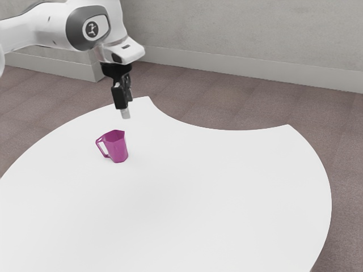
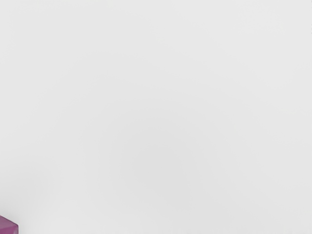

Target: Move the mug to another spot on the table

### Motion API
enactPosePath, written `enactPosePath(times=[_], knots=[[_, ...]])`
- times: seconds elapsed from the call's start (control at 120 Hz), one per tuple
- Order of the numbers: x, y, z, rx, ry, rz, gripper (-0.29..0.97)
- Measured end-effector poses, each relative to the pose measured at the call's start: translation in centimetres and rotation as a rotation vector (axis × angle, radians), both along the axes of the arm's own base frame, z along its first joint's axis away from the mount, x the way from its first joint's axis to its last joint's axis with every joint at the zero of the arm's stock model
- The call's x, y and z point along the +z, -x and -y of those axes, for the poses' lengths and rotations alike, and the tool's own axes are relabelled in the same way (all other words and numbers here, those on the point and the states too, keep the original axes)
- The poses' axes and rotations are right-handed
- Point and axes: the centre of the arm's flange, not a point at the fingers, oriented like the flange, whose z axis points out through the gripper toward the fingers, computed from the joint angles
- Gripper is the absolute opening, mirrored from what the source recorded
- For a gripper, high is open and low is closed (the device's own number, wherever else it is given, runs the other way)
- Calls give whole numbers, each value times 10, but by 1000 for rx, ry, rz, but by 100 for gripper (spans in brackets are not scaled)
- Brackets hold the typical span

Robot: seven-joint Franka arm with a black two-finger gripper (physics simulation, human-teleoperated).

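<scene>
A magenta mug point(image 1: 113, 146) stands upright on the white round table point(image 1: 187, 198), toward the exterior view's left, with its handle turned to that left side. My black gripper point(image 1: 126, 115) hangs above the table just behind the mug, pointing down, a short gap over the mug's rim and apart from it. It holds nothing. In the wrist view a small magenta corner of the mug point(image 2: 6, 226) shows against the white tabletop point(image 2: 156, 107).
The table's far edge has a curved cut-out point(image 1: 187, 122) to the right of the gripper. Brown floor point(image 1: 255, 96) and a pale wall lie beyond. Broad bare tabletop stretches to the exterior view's right and front of the mug.
</scene>
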Motion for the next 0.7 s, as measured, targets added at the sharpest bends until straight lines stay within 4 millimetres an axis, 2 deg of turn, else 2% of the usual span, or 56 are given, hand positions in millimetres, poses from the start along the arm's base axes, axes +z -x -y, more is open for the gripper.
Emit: enactPosePath(times=[0.367, 0.433, 0.542, 0.625, 0.7], knots=[[-8, -2, 4, -24, -4, -15, 68], [-8, 3, 2, -22, 3, -20, 68], [0, 32, -17, -4, 13, -22, 68], [-3, 38, -38, 11, 18, -29, 68], [-4, 40, -71, 36, 21, -28, 68]])
